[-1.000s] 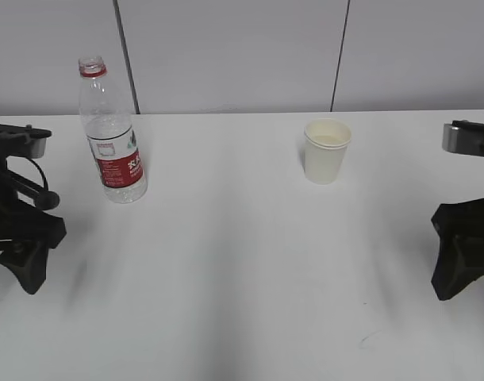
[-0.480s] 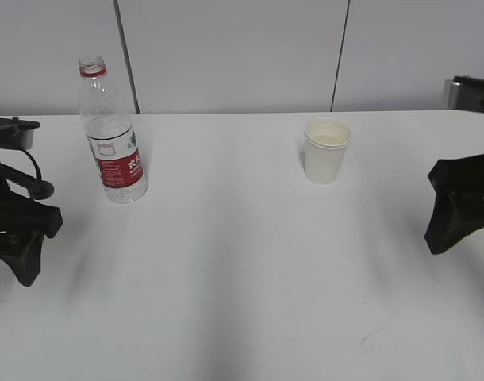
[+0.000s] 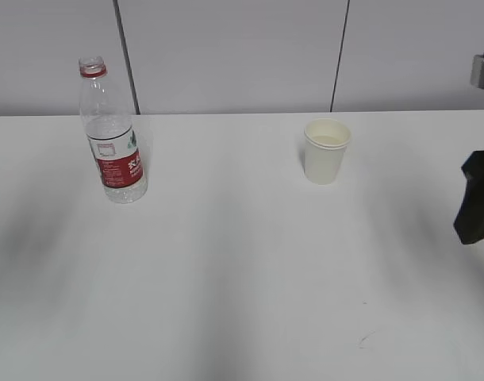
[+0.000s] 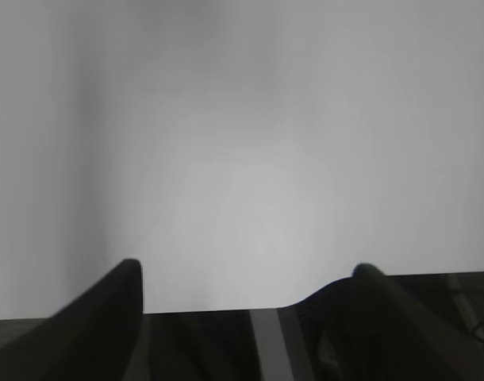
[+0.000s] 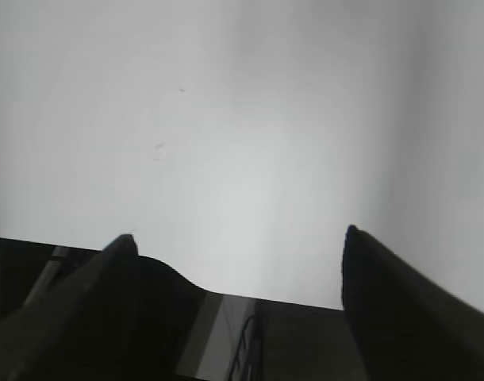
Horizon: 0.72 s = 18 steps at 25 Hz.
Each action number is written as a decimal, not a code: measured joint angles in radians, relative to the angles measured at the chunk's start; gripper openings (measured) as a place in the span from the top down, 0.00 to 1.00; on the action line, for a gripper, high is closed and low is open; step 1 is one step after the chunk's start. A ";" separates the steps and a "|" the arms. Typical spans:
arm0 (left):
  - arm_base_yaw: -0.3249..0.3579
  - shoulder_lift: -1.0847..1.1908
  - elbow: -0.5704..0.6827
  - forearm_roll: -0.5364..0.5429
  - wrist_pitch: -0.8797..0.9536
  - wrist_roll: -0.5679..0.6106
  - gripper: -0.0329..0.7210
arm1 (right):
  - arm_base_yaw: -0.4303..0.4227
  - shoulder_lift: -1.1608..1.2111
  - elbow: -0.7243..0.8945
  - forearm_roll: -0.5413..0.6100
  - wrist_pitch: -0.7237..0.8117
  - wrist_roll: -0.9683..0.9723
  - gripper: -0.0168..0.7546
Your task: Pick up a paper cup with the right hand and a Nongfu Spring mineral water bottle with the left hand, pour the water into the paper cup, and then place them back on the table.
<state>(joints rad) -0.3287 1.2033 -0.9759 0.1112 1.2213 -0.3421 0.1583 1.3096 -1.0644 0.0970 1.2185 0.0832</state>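
The Nongfu Spring mineral water bottle (image 3: pixel 113 135) stands upright and uncapped at the table's back left, red neck ring on top and red-and-white label low down. The paper cup (image 3: pixel 326 151) stands upright at the back, right of centre. Both rest on the white table (image 3: pixel 242 270) with nothing touching them. My right hand (image 3: pixel 477 206) is a black shape at the far right edge, well away from the cup. In the right wrist view the right gripper (image 5: pixel 239 235) is open and empty over bare table. The left gripper (image 4: pixel 247 268) is open and empty too, and is out of the exterior view.
A grey panelled wall (image 3: pixel 242 55) with dark vertical seams runs behind the table's back edge. A small dark mark (image 3: pixel 367 340) lies on the tabletop near the front right. Both wrist views show only bare white tabletop beyond the jaws.
Both arms have drawn outward. The left arm has slid off the left edge of the exterior view. The right arm has moved right and up to the frame's edge. Bottle and cup have not moved.
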 joint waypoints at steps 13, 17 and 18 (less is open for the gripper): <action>0.000 -0.617 0.202 0.040 0.017 0.076 0.32 | 0.000 -0.383 0.272 -0.053 0.008 -0.075 0.21; 0.000 -0.773 0.256 0.040 0.006 0.104 0.33 | 0.000 -0.548 0.369 -0.046 0.005 -0.083 0.21; 0.000 -0.809 0.274 0.036 0.001 0.114 0.33 | 0.000 -0.586 0.395 -0.040 0.000 -0.083 0.21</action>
<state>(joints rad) -0.3287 0.3942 -0.7024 0.1472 1.2225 -0.2285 0.1583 0.7236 -0.6698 0.0566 1.2180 0.0000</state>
